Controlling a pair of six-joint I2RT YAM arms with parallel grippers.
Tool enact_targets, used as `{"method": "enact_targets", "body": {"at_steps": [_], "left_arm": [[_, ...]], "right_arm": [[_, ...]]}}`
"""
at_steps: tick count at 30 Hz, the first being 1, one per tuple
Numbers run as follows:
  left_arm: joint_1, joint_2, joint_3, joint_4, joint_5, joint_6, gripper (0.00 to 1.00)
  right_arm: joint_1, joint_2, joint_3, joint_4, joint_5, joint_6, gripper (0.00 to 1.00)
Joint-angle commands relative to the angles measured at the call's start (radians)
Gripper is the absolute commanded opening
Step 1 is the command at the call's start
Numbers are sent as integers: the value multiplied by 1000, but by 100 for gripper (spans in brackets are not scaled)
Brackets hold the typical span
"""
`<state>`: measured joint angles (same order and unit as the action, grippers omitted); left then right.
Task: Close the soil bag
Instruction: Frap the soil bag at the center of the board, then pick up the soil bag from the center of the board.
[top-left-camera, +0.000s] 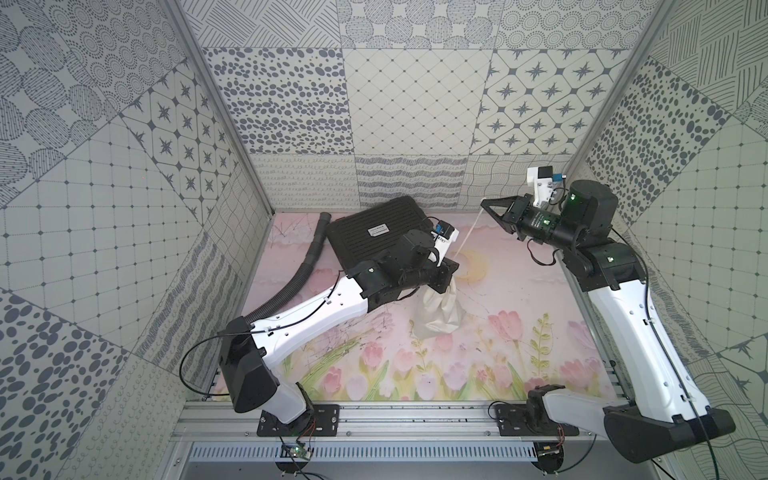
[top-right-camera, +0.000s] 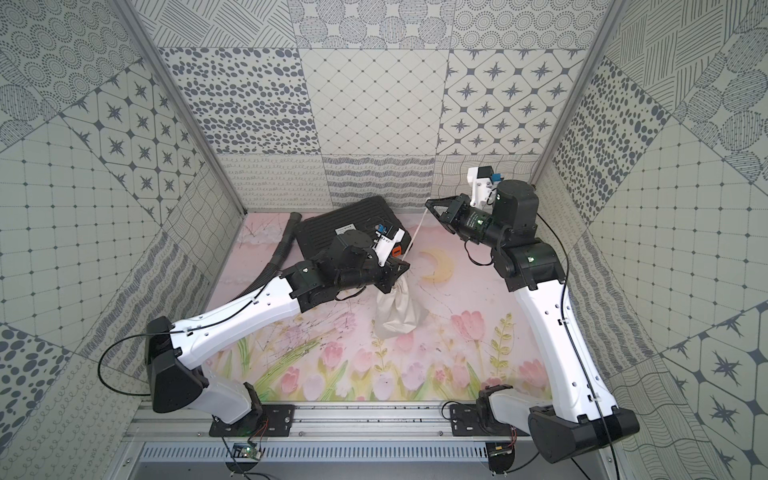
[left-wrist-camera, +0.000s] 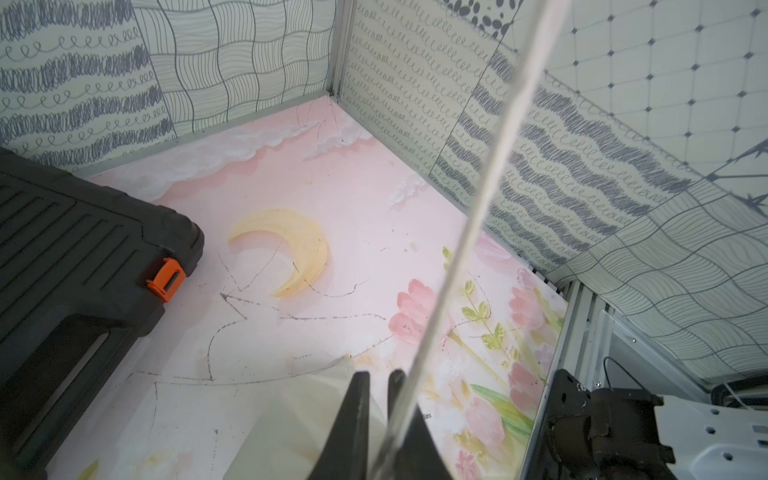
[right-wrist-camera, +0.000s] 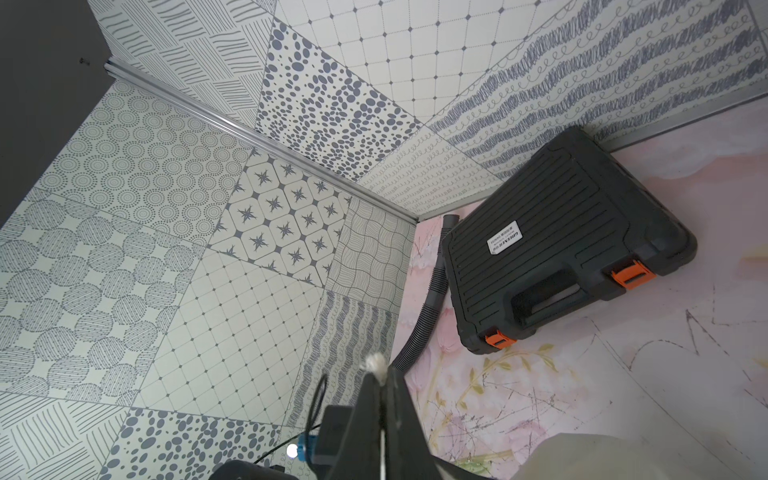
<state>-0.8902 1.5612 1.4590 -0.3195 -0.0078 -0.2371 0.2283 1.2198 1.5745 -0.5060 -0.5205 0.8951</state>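
Note:
The soil bag, a wrinkled cream cloth pouch, lies mid-table with its gathered neck raised. My left gripper sits at that neck. In the left wrist view its jaws stand a narrow gap apart with pale cloth between and beneath them. A thin white cord runs taut from the bag's mouth up to my right gripper. The right gripper is shut on the cord, whose frayed end sticks out past the fingertips.
A black ribbed case with orange latches lies at the back left, close behind the left wrist. A black corrugated hose curves along its left side. Patterned walls enclose the table on three sides.

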Motion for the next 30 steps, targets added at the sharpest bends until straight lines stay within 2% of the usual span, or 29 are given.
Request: {"method": "enact_targets", "body": {"at_steps": [1,5,14,25,30], "left_arm": [[-8,39,-9,-467,21,29,18],[-11,58,4,-475,25,29,24],[-12,66,-10,-484,27,11,11],[-12,14,-78,-473,24,-24,11],[-12,-5,-62,-445,18,-27,12]], "right_arm": [[0,-60,20,352,80,16,0],[33,-55,23,356,84,16,0],[42,-52,48,348,107,-16,0],[31,-25,147,317,118,-55,0],[38,-34,86,334,75,0,0]]}}
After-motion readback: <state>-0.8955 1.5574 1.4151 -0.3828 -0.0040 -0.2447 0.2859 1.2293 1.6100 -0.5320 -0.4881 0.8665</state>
